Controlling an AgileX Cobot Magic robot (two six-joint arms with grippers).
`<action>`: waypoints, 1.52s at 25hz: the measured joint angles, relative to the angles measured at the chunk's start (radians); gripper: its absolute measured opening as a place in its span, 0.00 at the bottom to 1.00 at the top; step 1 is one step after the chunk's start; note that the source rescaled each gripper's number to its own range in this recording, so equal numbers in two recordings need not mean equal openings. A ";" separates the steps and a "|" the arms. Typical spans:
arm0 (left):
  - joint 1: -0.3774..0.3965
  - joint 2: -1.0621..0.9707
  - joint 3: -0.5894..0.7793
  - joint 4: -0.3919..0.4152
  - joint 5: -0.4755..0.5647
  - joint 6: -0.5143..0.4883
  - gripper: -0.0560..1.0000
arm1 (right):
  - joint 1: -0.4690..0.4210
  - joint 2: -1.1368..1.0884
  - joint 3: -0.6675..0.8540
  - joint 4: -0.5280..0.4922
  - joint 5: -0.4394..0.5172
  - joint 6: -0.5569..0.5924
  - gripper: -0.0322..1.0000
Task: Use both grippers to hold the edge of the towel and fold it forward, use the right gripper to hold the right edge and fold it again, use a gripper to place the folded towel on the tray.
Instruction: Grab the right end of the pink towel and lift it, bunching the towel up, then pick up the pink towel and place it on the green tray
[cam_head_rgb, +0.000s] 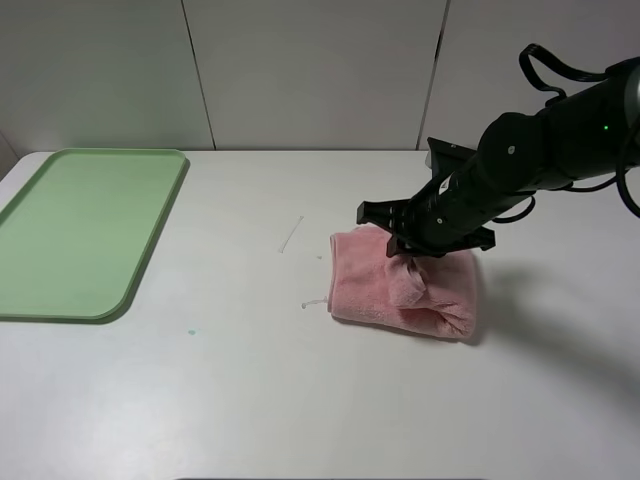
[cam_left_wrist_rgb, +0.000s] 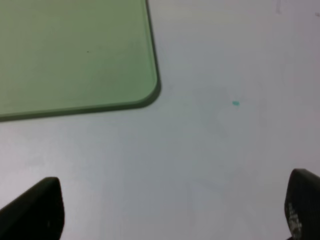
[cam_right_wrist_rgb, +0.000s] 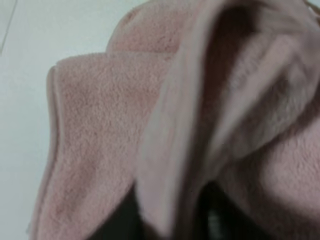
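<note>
Behind towel (cam_head_rgb: 365, 285) folds, right gripper (cam_head_rgb: 408, 256) (tips)

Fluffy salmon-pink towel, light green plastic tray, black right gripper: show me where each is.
Fluffy salmon-pink towel (cam_head_rgb: 365, 285), exterior high view, flat left part.
Light green plastic tray (cam_head_rgb: 85, 230), exterior high view, bare floor.
Black right gripper (cam_head_rgb: 410, 252), exterior high view, between its fingertips.
</note>
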 joint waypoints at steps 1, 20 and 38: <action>0.000 0.000 0.000 0.000 0.000 0.000 0.88 | 0.000 0.000 0.000 0.006 0.000 0.000 0.52; 0.000 0.000 0.000 0.000 0.000 0.000 0.88 | 0.023 -0.112 0.000 0.053 -0.008 0.000 1.00; 0.000 0.000 0.000 0.000 0.000 0.000 0.88 | 0.046 -0.356 0.002 -0.074 0.214 -0.127 1.00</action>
